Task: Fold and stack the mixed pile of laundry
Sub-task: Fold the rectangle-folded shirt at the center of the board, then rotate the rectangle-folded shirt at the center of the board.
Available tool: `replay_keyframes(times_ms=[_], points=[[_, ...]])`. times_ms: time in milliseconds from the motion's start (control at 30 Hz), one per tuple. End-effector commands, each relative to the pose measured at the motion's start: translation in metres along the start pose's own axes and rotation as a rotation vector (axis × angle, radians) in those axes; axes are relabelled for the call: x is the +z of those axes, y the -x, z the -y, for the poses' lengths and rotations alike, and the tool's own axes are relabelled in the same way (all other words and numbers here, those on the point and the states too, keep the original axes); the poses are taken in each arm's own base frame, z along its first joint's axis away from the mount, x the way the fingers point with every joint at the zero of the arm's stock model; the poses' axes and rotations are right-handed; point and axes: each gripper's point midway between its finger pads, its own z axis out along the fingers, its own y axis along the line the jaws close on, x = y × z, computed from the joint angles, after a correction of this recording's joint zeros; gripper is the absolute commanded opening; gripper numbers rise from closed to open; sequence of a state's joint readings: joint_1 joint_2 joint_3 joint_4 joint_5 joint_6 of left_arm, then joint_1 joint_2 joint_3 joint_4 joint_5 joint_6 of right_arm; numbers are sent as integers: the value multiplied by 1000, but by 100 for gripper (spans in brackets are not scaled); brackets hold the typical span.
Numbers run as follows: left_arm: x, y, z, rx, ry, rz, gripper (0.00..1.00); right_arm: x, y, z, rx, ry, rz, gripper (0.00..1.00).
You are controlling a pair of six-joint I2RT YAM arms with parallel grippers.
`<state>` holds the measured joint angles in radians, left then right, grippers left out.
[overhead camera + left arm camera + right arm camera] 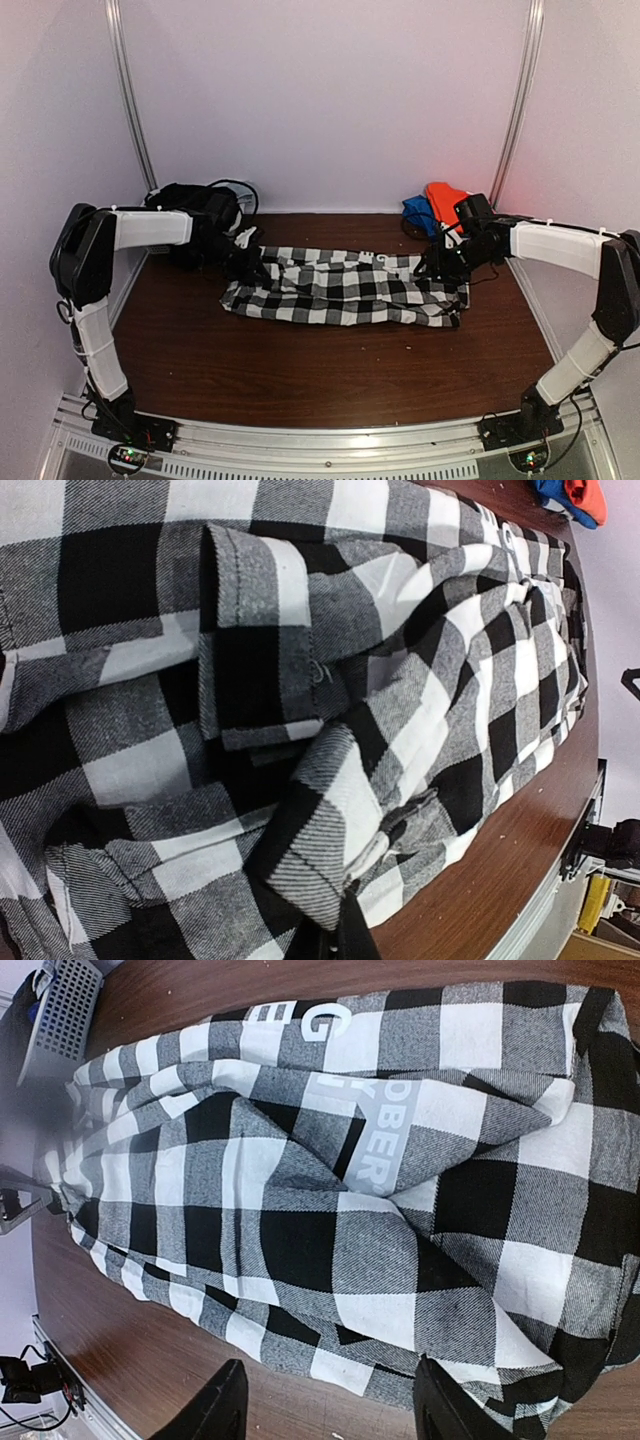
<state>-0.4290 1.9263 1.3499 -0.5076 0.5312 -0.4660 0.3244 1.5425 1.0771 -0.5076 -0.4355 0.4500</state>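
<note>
Checked shirt (345, 288) lay stretched across the middle of the tabletop (330, 370), rumpled and long from 9 o'clock to 3 o'clock, and you had an arm at each end. Your left fingers (248, 264) were closed at its 9 o'clock edge. The wrist view showed a bunched fold running right into them, so I judged that a grip on the cloth. Your right fingers (440, 262) hung spread apart over the 3 o'clock end, holding nothing. Progress? Partway, by my reading: no neat fold on this one, but a folded stack at 2 o'clock. The black garment (195, 210) sat heaped at 10 o'clock, the orange-red garment (443, 197) at 2 o'clock beside something blue (415, 212), only the black one unfolded as far as I could tell. The shirt and the black garment left to do.
</note>
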Motion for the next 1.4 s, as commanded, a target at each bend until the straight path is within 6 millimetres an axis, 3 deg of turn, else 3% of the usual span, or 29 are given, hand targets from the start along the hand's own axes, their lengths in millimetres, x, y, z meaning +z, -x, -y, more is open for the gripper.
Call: replay_keyframes(times_ms=[0, 100, 167, 200, 300, 433, 533, 733, 933, 1167, 1267, 1367], points=[[6, 3, -12, 13, 37, -2, 0, -3, -1, -9, 3, 36, 14, 56], [11, 2, -24, 8, 91, -11, 0, 5, -7, -14, -3, 58, -5, 54], [10, 3, -33, 11, 145, -14, 6, 12, -12, -19, -13, 65, -26, 53], [8, 2, -36, 19, 166, -19, 12, 17, -16, -19, -14, 61, -41, 53], [-3, 11, -35, 80, 210, 4, 46, 32, -22, -13, -10, 43, -75, 51], [-21, 30, -26, 236, 310, 53, 67, 44, -26, -3, -3, 10, -98, 51], [-20, 39, -24, 349, 408, 58, 82, 54, -33, 8, 3, -27, -121, 50], [14, 36, -49, 374, 473, -15, 83, 72, -59, 36, 5, -108, -211, 50], [37, -10, -71, 406, 530, -152, 73, 73, -69, 57, 7, -166, -238, 49], [26, -94, -74, 439, 577, -280, 68, 64, -59, 70, -15, -218, -218, 49], [10, -138, -69, 414, 562, -312, 67, 66, -51, 74, -33, -228, -207, 49], [1, -181, -42, 417, 481, -328, 68, 74, -35, 69, -71, -220, -183, 49]])
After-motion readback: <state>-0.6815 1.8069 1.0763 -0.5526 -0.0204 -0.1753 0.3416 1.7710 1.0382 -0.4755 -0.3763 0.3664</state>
